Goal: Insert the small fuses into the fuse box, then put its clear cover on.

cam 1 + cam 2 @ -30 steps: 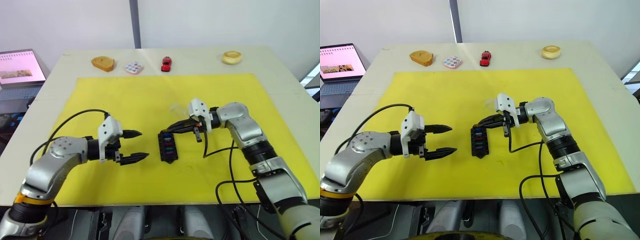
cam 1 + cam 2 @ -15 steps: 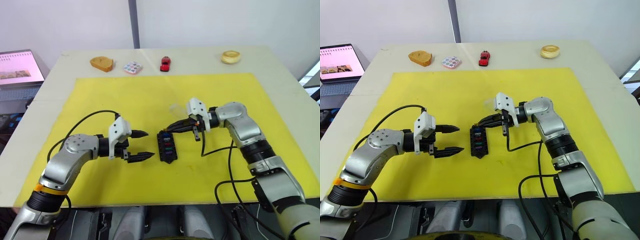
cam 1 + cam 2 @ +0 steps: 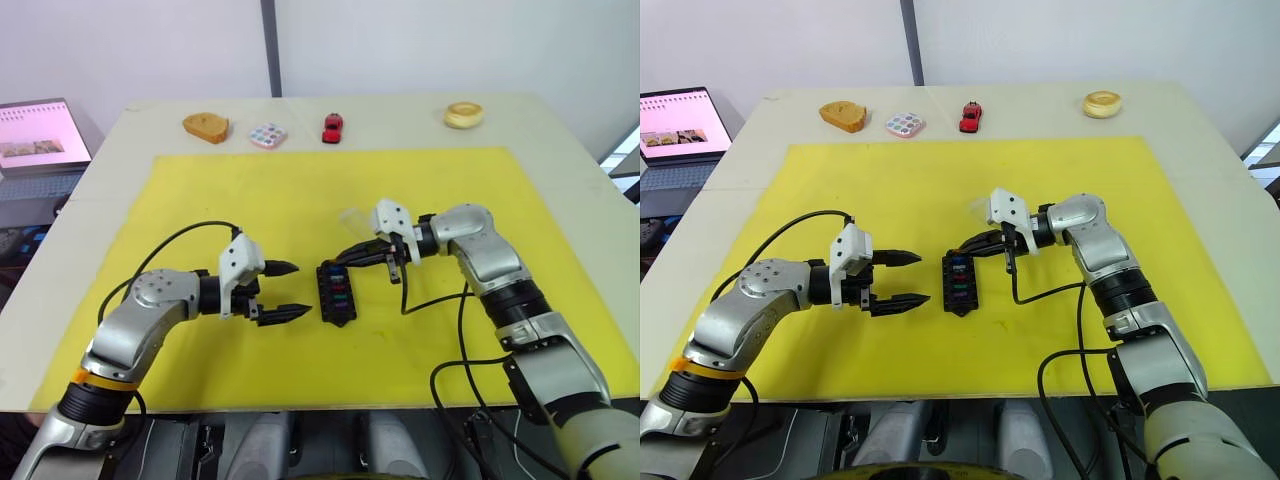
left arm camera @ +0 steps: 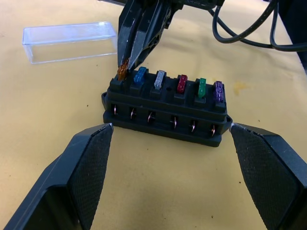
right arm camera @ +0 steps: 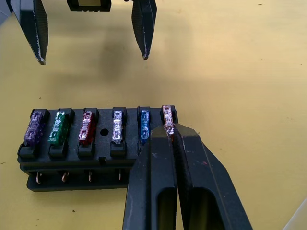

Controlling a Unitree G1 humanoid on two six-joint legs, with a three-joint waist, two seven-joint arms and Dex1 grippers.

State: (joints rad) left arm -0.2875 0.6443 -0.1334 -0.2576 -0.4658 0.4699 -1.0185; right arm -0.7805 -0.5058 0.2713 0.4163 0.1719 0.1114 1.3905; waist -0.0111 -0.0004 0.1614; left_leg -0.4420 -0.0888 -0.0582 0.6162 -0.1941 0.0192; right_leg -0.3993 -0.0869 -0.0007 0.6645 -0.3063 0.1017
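My right gripper [image 5: 169, 132] pinches the amber fuse [image 4: 122, 73] at the box's [image 3: 335, 293] end slot; left gripper [image 3: 282, 290] gapes empty beside it. Cover [image 4: 70, 41] lies just behind on the yellow mat [image 3: 250, 200]. Car [image 3: 332, 127], dotted tile [image 3: 267, 135], a bread slice and a round bun line the table's [image 3: 570, 170] far edge.

Your two head views look forward and down from above the near edge of the counter [image 3: 560, 130], set slightly apart, so the fuse box [image 3: 335, 293] sits mid-frame in both with the whole yellow mat [image 3: 250, 190] around it. Your left wrist view faces the fuse box close and low from one long side; your right wrist view looks down on it from the opposite side, closer still. All four views share the fuse box.
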